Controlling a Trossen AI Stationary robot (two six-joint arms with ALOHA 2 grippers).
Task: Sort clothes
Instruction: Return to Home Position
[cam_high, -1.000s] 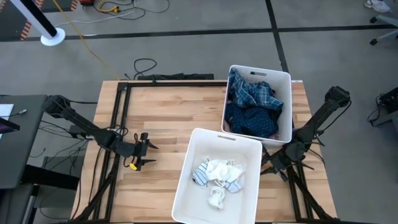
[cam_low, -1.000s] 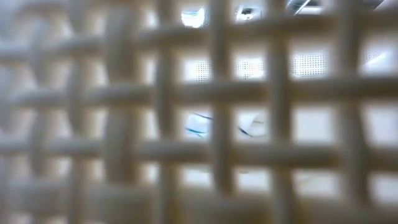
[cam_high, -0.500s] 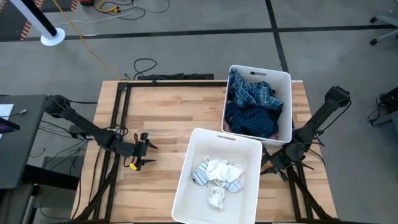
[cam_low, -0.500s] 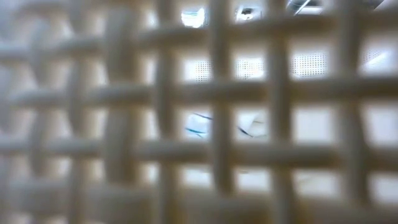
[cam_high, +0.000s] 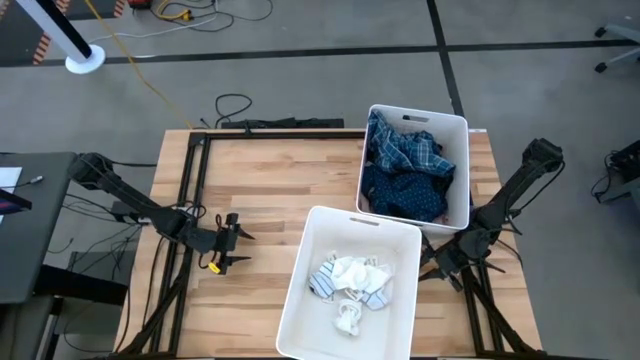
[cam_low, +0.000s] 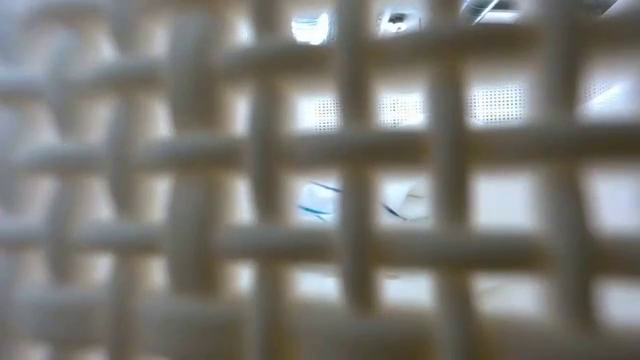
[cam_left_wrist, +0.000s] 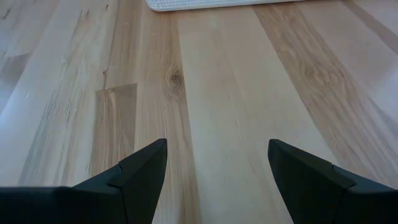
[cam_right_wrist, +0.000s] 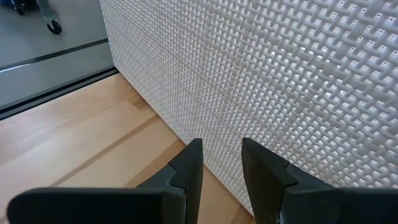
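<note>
White and grey-striped socks lie in a heap on the floor of the near white bin. A blue plaid shirt and a navy dotted piece fill the far white bin. The black shirt and the pink piece do not show. My left gripper is open and empty just above the bare table, left of the near bin; it also shows in the left wrist view. My right gripper is at the near bin's right wall, its fingers a narrow gap apart, holding nothing.
The two bins take up the table's right half; the wooden table top is bare at the left and far left. The near bin's lattice wall fills the low view, with a bit of sock showing through it.
</note>
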